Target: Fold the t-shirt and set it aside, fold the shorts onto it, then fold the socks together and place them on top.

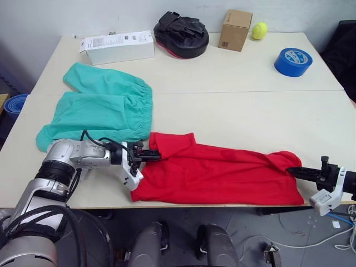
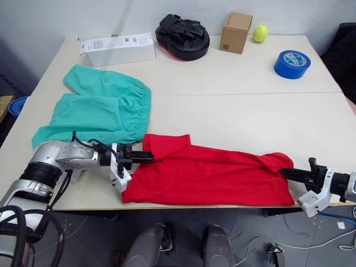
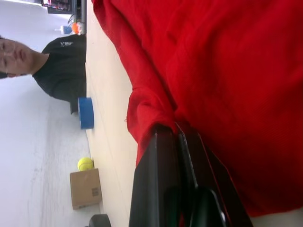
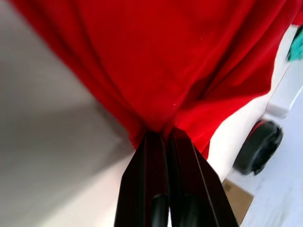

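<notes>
The red t-shirt (image 1: 222, 172) lies stretched along the near edge of the surface (image 1: 250, 105), as a long narrow band from the robot's left to its right. The left pincer (image 1: 151, 155) is closed tight on the cloth at the left end, at the corner that lies nearest to the shorts. The right pincer (image 1: 295, 171) is closed tight on a bunch of cloth at the right end; in the right wrist view the fabric gathers into folds just at the fingertips (image 4: 158, 137). So both pincers hold the t-shirt, one at each end.

The teal shorts (image 1: 100, 105) lie flat on the left part of the surface, just behind the left pincer, and their lower edge almost touches the red cloth. I cannot find the socks in these views.

I judge that the first step is in hand: the t-shirt is already folded lengthwise and is now held at both ends. The next move probably calls for opening both pincers and letting go of the two ends, so the cloth lies flat on the surface. After that the folded shirt must go to a free place, away from the shorts.
</notes>
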Available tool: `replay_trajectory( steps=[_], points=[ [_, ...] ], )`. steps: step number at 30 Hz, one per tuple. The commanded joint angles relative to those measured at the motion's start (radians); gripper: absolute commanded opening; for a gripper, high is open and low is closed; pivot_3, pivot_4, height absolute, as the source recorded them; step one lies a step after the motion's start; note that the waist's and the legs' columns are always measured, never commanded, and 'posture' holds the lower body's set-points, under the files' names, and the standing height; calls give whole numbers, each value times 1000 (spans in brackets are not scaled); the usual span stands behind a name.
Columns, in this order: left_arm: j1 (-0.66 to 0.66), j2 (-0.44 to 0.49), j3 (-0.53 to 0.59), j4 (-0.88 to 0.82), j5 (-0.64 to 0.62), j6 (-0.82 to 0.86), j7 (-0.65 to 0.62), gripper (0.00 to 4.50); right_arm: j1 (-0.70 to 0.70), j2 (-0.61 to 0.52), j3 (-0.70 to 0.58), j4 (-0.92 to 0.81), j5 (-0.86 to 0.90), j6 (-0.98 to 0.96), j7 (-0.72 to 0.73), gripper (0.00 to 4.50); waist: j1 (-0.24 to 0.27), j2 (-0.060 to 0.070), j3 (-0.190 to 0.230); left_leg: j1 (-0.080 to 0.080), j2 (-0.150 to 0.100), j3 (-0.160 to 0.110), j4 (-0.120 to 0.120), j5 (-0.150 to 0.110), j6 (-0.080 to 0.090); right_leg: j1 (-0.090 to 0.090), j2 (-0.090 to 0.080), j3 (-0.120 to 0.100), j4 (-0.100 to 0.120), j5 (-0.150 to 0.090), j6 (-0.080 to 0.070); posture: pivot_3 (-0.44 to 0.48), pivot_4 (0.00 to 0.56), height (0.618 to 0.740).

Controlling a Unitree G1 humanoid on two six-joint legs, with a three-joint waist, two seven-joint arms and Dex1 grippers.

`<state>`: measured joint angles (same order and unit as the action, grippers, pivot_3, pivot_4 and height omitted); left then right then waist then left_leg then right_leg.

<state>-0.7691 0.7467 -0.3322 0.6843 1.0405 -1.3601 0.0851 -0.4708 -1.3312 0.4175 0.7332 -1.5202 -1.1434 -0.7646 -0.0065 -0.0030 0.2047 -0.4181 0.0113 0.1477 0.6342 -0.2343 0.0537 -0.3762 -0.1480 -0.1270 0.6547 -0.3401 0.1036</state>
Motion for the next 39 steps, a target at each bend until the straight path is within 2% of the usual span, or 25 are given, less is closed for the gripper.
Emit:
replay_trajectory(
  steps=[1, 3, 4, 6, 7, 9, 11, 12, 13, 15, 18, 19, 21, 23, 25, 28, 31, 35, 39],
  points=[
    [-10, 7, -47, 55, -11, 26, 3, 0, -56, -18, 51, 54, 24, -9, -31, 668, 1, 1, -1, 0, 0, 0, 0, 0, 0, 0, 0, 1, 0, 0, 0, 0, 150, 740],
    [-22, 3, -60, 105, -82, 16, -35, 0, -85, -20, 72, 64, 47, -28, -36, 1376, 1, 1, -2, 2, 0, 2, -1, 0, 0, 1, 1, 2, 0, 0, 0, 0, 150, 740],
    [-27, 0, -64, 134, -136, 18, -71, 343, -98, -20, 74, 73, 70, -47, -29, 1741, 0, 1, -2, 4, 0, 3, -1, 0, 0, 2, 1, 3, 0, 0, 0, 0, 150, 740],
    [-33, -5, -77, 184, -274, 18, -161, 559, -117, -27, 74, 83, 115, -99, -12, 2204, -3, 1, -2, 6, 0, 5, -3, 0, 0, 2, 1, 5, 0, 0, 0, 0, 150, 740],
    [-29, -6, -83, 197, -369, 33, -226, 817, -129, -28, 70, 103, 155, -134, 18, 2480, -7, 1, -2, 7, 0, 6, -3, 0, 0, 2, 1, 6, 0, 0, 0, 0, 150, 740],
    [-1, -1, -103, 186, -580, 105, -402, 1444, -157, -25, 64, 161, 250, -216, 103, 3146, -13, 1, -2, 8, 0, 7, -4, 0, 0, 2, 1, 7, 0, 0, 0, 0, 150, 740],
    [63, 25, -116, 88, -828, 258, -634, 2031, -207, -10, 63, 273, 387, -318, 240, 3804, -25, 1, -2, 8, 1, 8, -4, 0, 0, 1, 1, 7, 0, 0, 0, 0, 150, 740],
    [99, 45, -112, 19, -938, 351, -739, 2435, -246, 4, 78, 354, 448, -380, 320, 4241, -30, 1, -2, 8, 1, 8, -4, 0, 0, 1, 1, 7, 0, 0, 0, 0, 150, 740],
    [130, 64, -104, -46, -1021, 427, -818, 2696, -272, 10, 97, 403, 501, -428, 382, 4490, -37, 1, -2, 8, 1, 8, -4, 0, 0, 2, 1, 8, -1, 0, 0, 0, 150, 740],
    [183, 99, -76, -173, -1148, 592, -944, 3311, -298, 16, 149, 457, 626, -468, 513, 4500, -49, 1, -2, 10, 1, 8, -5, 0, 0, 3, 1, 8, -1, 0, 0, 0, 150, 740],
    [243, 148, -23, -359, -1297, 875, -1067, 4213, -292, 27, 253, 500, 900, -471, 710, 4500, -56, 0, -2, 12, 2, 7, -5, -1, 0, 5, 1, 8, -1, 0, -1, 0, 150, 740],
    [256, 158, -5, -404, -1329, 952, -1093, 4462, -187, -21, 290, 335, 1229, -327, 896, 4500, -56, 0, -2, 12, 2, 8, -4, -1, 0, 5, 1, 9, -1, 0, -1, 0, 150, 740],
    [262, 170, 34, -479, -1406, 1161, -1129, 4462, 17, -102, 249, -50, 1865, 89, 1316, 4500, -50, -1, -1, 12, 3, 3, -3, -1, 1, 9, 1, 9, -2, 0, -1, 0, 150, 740],
    [239, 170, 69, -526, -1475, 1375, -1149, 4462, 136, -165, 155, -323, 2225, 406, 1574, 4500, -49, 1, 0, 14, 3, -3, -2, -3, 3, 15, 1, 11, -2, 0, -1, 0, 150, 740],
    [205, 173, 92, -547, -1524, 1561, -1182, 4462, 209, -216, 62, -498, 2414, 615, 1700, 4500, -45, 1, 0, 15, 3, -7, 1, -6, 8, 18, 1, 11, -4, 0, -1, 0, 150, 740],
    [171, 177, 121, -547, -1532, 1679, -1237, 4462, 304, -250, -80, -637, 2537, 799, 1807, 4500, -35, 1, -1, 14, 3, -9, 2, -10, 8, 18, 1, 9, -6, -1, -1, 0, 150, 740],
    [111, 165, 158, -514, -1545, 1802, -1267, 4462, 351, -204, -228, -709, 2562, 936, 1807, 4500, -21, -1, -1, 14, 3, -9, 2, -10, 3, 19, 0, 7, -9, -1, -1, 0, 150, 740],
    [13, 124, 184, -455, -1546, 1928, -1282, 4462, 372, -119, -362, -753, 2507, 1062, 1810, 4500, -4, -2, -1, 8, 3, -8, 9, -11, 2, 16, 0, 4, -9, -1, -1, 0, 150, 740],
    [-87, 59, 183, -370, -1540, 2063, -1285, 4462, 380, -45, -443, -756, 2418, 1127, 1846, 4500, 11, -3, -1, 3, 4, -8, 16, -13, 4, 16, 1, 2, -10, 1, 2, 0, 150, 740]
  ],
)
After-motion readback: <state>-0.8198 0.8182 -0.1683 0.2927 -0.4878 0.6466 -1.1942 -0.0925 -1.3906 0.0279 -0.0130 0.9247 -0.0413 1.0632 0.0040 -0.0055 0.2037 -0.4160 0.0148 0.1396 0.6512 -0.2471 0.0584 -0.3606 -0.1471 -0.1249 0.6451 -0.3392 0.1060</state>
